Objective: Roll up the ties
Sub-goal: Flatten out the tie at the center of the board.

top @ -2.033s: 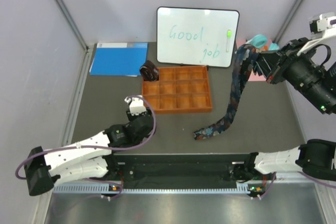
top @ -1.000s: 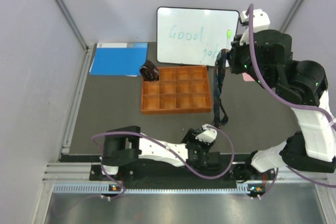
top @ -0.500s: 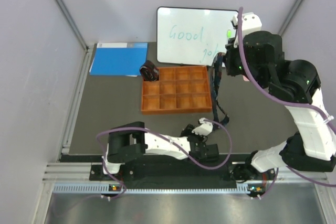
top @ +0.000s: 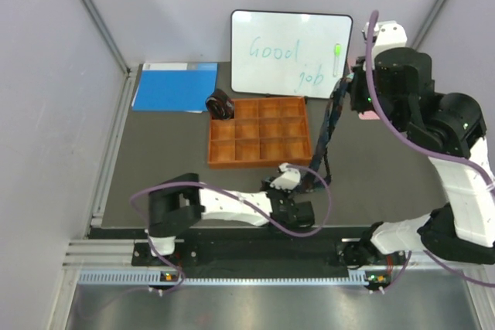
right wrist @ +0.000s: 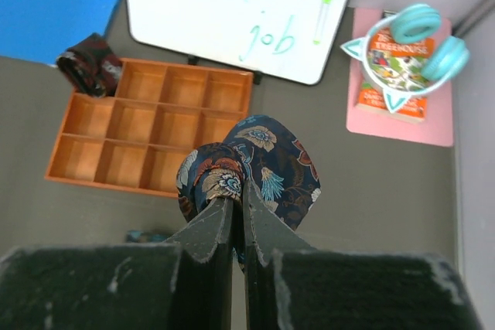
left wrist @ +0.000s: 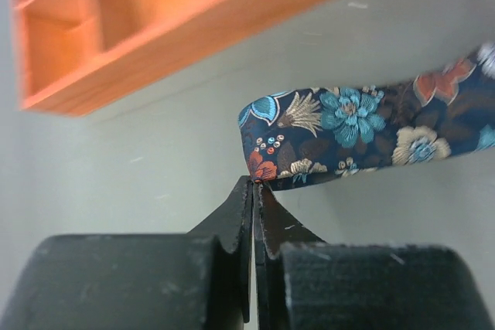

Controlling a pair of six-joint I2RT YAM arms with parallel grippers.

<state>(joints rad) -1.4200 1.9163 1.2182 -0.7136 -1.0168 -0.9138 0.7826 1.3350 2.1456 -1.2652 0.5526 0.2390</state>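
Left hand (left wrist: pixel 254 185) closed, tips touching floral tie (left wrist: pixel 356 137) | right hand (right wrist: pixel 238 202) pinching its folded fabric

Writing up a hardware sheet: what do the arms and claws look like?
The left arm and right arm: white links, bulky black joints, looping purple cables; small green lights on the right one. The left claw and right claw: two black wedge-shaped fingers each, tapering to thin tips.

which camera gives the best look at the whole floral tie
The top external view: the floral tie runs in full from the right gripper down to the left gripper. The left wrist view shows only its end at the shut jaws; the right wrist view, only the folds above its jaws.
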